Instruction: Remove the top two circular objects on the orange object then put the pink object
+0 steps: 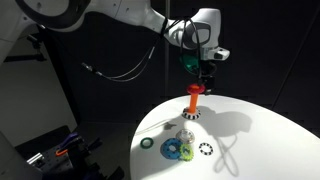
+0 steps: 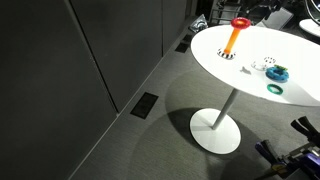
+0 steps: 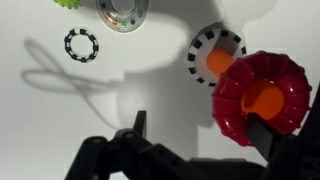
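The orange peg (image 1: 193,101) stands upright on its striped round base (image 3: 200,48) on the white table (image 1: 260,135). The pink-red ring (image 1: 196,89) sits around the peg's top end and also shows in the wrist view (image 3: 240,100) and in an exterior view (image 2: 240,22). My gripper (image 3: 207,125) hangs right above the peg, open, with one finger far out on bare table and the other overlapping the ring's lower edge. The black-and-white gear ring (image 3: 82,45) lies flat on the table (image 1: 205,149). A silver ring (image 3: 124,12) lies near it.
A blue ring (image 1: 172,150) with a light green piece on it and a dark green ring (image 1: 147,143) lie near the table's front edge. The round table stands on a single pedestal foot (image 2: 216,130). Dark walls surround it.
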